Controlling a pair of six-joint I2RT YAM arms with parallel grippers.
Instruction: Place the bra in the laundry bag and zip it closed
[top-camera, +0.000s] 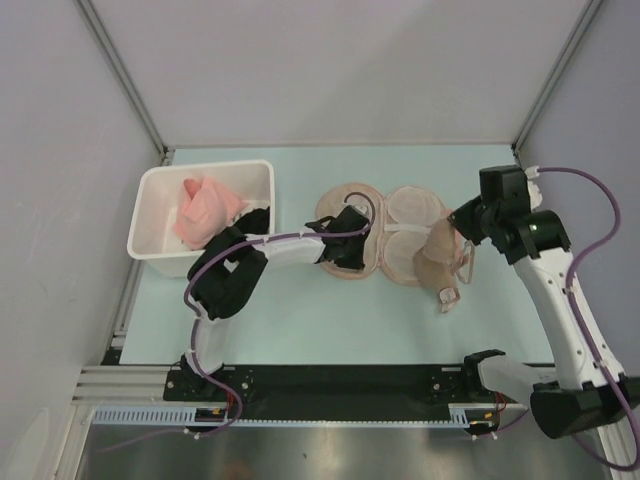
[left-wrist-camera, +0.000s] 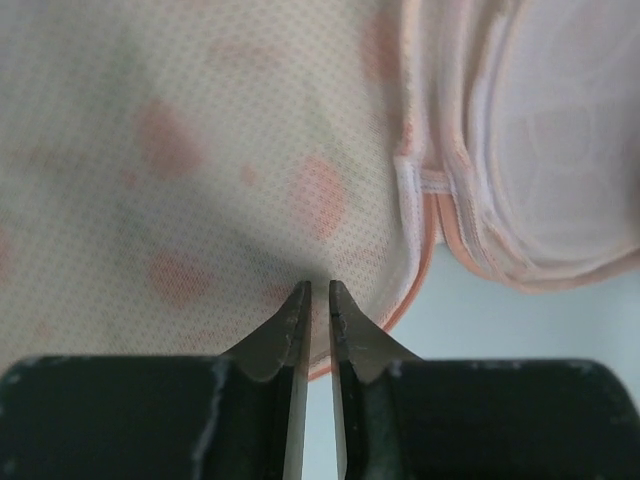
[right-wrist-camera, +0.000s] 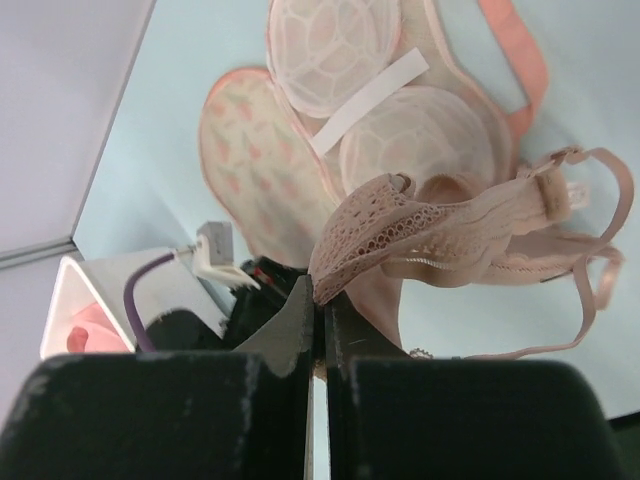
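Black left hand (left-wrist-camera: 318, 290), arm stretched rightward, sits on the open laundry bag (top-camera: 415, 215) on the counter (top-camera: 300, 320), fingers (left-wrist-camera: 290, 330) a slit apart at its rim; grip cannot be told. Right hand (right-wrist-camera: 320, 295), angled down, clamps the bra (right-wrist-camera: 420, 225) at the bag's right edge.

You have open surface (top-camera: 330, 325) along the near edge and a narrower strip behind the bag (top-camera: 415, 205). The bin (top-camera: 205, 167) fills the far left corner. The left arm (top-camera: 285, 245) bars the way from the bin to the bag. The bra (top-camera: 440, 262) hangs over the bag's right rim.
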